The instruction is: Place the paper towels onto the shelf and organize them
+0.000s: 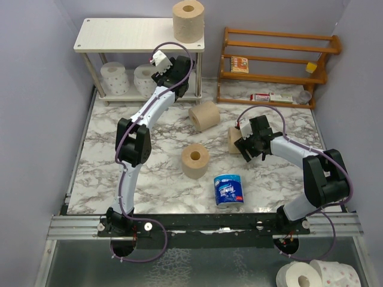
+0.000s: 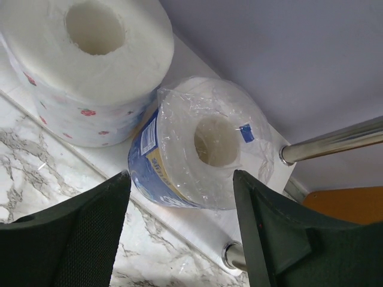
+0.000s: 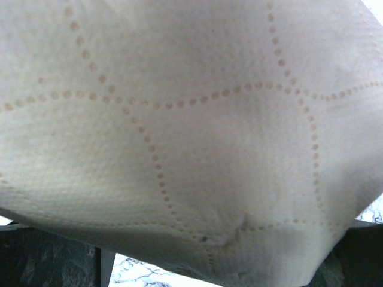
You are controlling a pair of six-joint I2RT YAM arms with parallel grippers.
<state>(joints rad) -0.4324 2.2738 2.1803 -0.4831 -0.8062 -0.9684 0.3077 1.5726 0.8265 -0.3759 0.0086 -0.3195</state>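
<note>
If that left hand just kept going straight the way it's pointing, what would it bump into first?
The left hand would likely meet the blue-wrapped roll first; it sits on the lower shelf board, right ahead between the open fingers.

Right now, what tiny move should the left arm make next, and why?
Probably pull straight back out of the shelf. The blue roll sits on the lower board beside the dotted roll, and the left fingers stand open on either side of it, not squeezing. Backing out straight should keep them from knocking it.
</note>
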